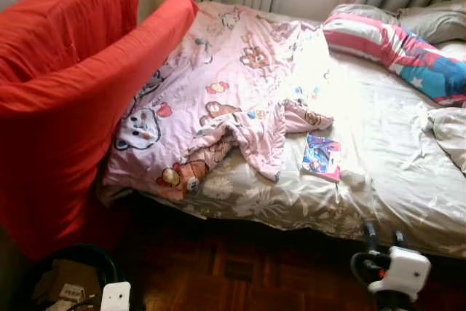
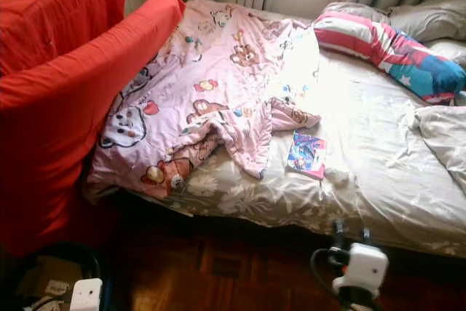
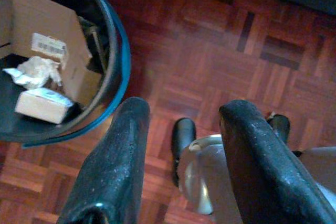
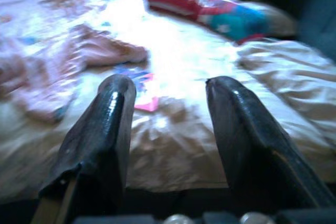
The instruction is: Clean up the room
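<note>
Two grippers report empty. My right gripper (image 4: 167, 129) is raised toward the bed, its black fingers spread wide with nothing between them, aimed at the small flat pink-and-blue printed packet (image 1: 321, 156) lying on the grey floral bedsheet (image 1: 378, 172) just beside the rumpled pink cartoon-print quilt (image 1: 226, 92). I judge that packet the item to clear. My left gripper (image 3: 181, 156) hangs low over the dark parquet floor (image 3: 210, 51), fingers likewise parted and empty. Its wrist view reveals what the head views barely catch: the round blue-rimmed bin (image 3: 118, 77) already holding cardboard and crumpled paper, near the red-covered folded mattress.
</note>
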Motion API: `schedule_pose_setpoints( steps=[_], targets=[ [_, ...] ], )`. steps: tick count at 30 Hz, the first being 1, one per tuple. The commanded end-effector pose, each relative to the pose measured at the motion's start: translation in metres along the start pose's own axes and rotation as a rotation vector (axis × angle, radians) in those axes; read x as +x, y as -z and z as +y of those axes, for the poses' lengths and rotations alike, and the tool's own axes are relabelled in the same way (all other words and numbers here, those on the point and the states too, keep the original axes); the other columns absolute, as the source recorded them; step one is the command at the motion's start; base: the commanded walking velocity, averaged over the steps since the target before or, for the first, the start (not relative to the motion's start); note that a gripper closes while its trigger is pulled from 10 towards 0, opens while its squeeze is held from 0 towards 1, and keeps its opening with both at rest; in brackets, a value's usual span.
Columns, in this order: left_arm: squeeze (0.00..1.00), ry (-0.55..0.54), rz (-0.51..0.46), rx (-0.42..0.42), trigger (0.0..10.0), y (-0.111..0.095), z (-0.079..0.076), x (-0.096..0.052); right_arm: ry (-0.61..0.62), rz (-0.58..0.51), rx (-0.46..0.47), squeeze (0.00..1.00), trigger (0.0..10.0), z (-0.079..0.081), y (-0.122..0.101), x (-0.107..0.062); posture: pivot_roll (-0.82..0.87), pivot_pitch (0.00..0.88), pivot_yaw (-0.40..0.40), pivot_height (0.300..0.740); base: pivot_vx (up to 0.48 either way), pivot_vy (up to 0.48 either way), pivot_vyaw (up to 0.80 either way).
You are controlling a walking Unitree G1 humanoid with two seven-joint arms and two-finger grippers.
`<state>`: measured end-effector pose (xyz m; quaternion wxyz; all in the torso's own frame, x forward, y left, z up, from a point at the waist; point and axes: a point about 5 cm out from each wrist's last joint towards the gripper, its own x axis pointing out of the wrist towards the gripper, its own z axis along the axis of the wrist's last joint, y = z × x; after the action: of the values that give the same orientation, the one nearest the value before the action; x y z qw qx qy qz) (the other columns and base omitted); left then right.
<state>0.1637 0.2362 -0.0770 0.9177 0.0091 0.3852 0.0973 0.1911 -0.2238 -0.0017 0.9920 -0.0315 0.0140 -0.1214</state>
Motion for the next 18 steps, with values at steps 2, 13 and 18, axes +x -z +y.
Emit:
schedule_pose_setpoints(
  steps=[2,13,18],
  targets=[
    [0.00,-0.016,-0.008,-0.008,10.0,0.002,0.005,-0.002,0.016,0.099,-0.009,0.00,10.0,-0.004,0.016,-0.012,0.21,0.119,-0.125,0.740,0.000,0.000,0.00],
    [0.00,-0.018,-0.030,0.030,10.0,-0.005,0.013,0.000,0.177,0.613,0.077,0.00,10.0,-0.019,0.081,-0.068,0.24,0.138,-0.031,0.740,0.000,0.000,0.00],
    [0.00,0.022,-0.040,0.066,10.0,-0.016,0.003,0.005,-0.084,0.860,0.109,0.00,10.0,0.016,0.096,-0.066,0.25,0.144,0.023,0.740,0.000,0.000,0.00]
  ],
)
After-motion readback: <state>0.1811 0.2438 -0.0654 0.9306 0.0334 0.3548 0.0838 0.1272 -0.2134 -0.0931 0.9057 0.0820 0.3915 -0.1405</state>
